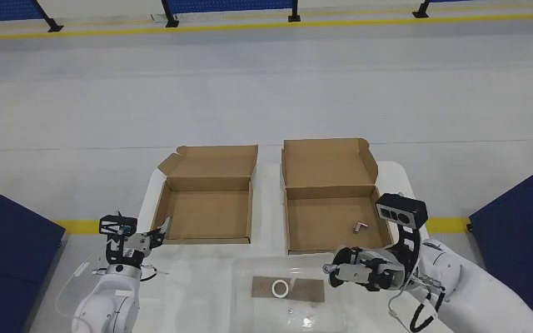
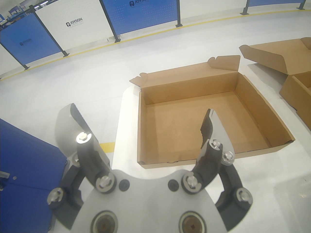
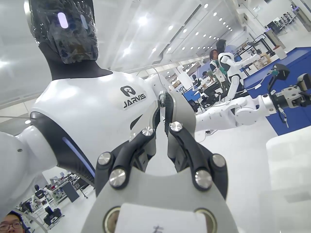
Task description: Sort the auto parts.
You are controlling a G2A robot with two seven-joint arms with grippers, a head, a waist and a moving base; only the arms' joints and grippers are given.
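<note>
White table [image 1: 200,279] bears left box [image 1: 208,212], right box [image 1: 316,221]; blue partitions [image 2: 136,3] beyond; left pincer [image 2: 141,109] apart, right pincer [image 3: 163,100] together.

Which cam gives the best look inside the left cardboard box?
Left wrist view: the left cardboard box sits just ahead of the open left gripper, floor and walls plain, nothing seen inside. Top view shows the box whole but small, lid folded back. Right wrist view faces away from the table.

Open from above into left box [image 1: 206,215] and right box [image 1: 325,223]; walled along far edges by raised lids [image 1: 326,162]; narrow gap between.
</note>
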